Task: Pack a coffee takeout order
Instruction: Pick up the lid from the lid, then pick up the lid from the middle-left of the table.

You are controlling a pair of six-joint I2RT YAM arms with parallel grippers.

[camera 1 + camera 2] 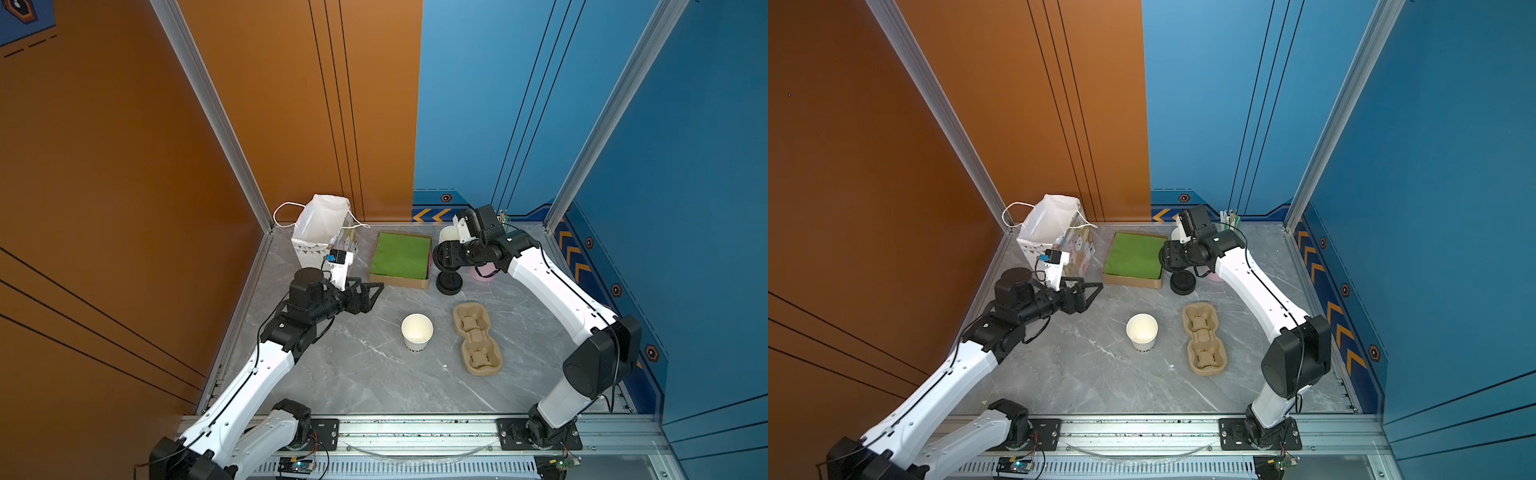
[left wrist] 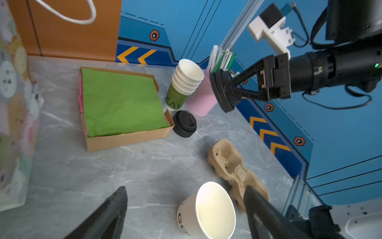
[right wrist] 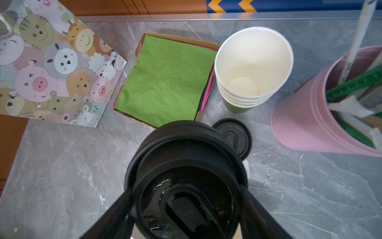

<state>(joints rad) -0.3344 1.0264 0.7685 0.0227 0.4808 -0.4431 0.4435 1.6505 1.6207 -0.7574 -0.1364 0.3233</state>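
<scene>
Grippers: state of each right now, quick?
Left gripper: open, empty.
Right gripper: closed on a black lid.

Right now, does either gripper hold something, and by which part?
The right gripper holds a black lid, pinched across opposite sides of its rim. The left gripper is open and empty.

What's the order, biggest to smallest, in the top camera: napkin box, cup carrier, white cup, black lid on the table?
In a top view:
1. cardboard napkin box
2. pulp cup carrier, close behind
3. white paper cup
4. black lid on the table
The cup's rim stands nearer the camera, so that gap is unsure.
</scene>
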